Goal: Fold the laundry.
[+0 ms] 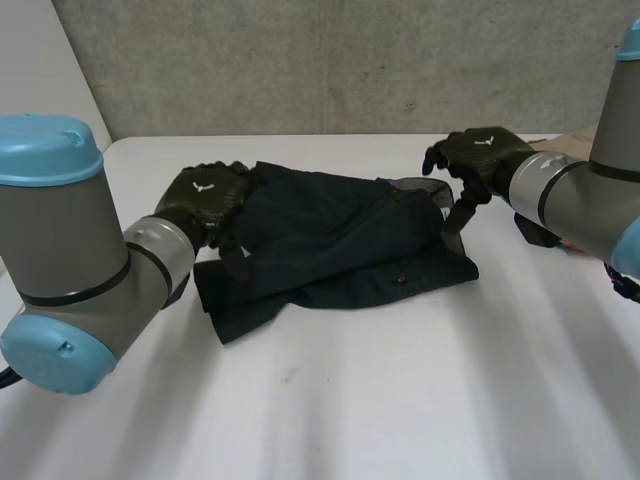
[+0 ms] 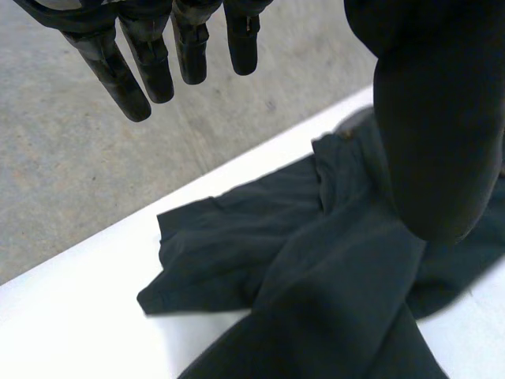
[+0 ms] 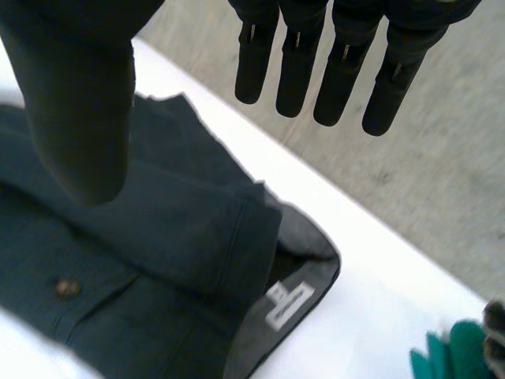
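Note:
A dark navy pair of shorts or trousers lies crumpled across the middle of the white table. My left hand hovers over the garment's left end, where a leg lies toward the table's front. In the left wrist view its fingers are straight and apart from the thumb, with the garment below and nothing between them. My right hand is above the garment's right end, at the waistband. Its fingers are straight and spread from the thumb, over the grey waistband lining with a white label.
Something teal lies on the table beyond the waistband, on the right hand's side. A grey wall runs behind the table's far edge. The table's front half is bare white surface.

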Motion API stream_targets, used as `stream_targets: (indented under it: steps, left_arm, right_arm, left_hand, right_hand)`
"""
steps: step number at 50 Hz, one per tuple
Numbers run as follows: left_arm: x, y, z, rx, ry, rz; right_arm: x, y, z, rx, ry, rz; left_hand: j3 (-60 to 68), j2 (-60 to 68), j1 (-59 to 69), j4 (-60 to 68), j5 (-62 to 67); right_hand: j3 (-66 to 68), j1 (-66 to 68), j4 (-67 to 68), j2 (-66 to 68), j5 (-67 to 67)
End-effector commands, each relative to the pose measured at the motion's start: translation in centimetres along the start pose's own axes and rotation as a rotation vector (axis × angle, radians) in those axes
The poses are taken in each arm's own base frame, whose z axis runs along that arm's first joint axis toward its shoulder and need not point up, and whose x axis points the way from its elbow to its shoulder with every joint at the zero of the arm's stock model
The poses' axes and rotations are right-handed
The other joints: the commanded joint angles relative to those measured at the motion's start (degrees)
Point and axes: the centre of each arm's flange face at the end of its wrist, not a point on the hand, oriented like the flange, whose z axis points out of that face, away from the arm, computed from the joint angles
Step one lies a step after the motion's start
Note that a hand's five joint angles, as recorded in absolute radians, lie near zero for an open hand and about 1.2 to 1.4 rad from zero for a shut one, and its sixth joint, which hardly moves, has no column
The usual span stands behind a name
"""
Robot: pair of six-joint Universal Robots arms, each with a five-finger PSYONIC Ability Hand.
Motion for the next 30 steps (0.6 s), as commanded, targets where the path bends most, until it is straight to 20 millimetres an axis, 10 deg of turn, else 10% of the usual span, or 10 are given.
stream_targets:
  steps: [1,17,25,30]
  left_arm:
    - [1.0,3.1,0.5,-0.114,-0.008,0.109]
    - [0.8,8.1,5.5,-0.155,-0.087,0.196]
    - [0.2,8.8,7.8,-0.142,-0.107,0.217]
    - [-0.1,8.6,8.9,-0.103,-0.129,0.206]
  right_arm:
    - [-0.8,2.7,2.1,-0.096,-0.078,-0.109]
    - [-4.4,8.3,8.3,0.133,-0.083,-0.317]
    - [-5.0,10.6,10.4,0.159,-0.065,-0.379]
    - [-5.1,11.5,11.8,0.197,-0.044,-0.393]
  left_hand:
    - [-2.19,-1.78,-0.70,-1.52,-2.76]
    - [6.08,6.48,7.56,6.74,5.50]
    - [30.63,31.04,32.12,31.30,30.05]
    - [65.02,65.43,66.51,65.69,64.44]
  right_hand:
    - [-0.71,-0.76,-0.01,-0.10,1.70]
    - [2.48,2.42,3.17,3.09,4.89]
    - [7.53,7.48,8.23,8.14,9.94]
    - [33.82,33.76,34.51,34.43,36.23]
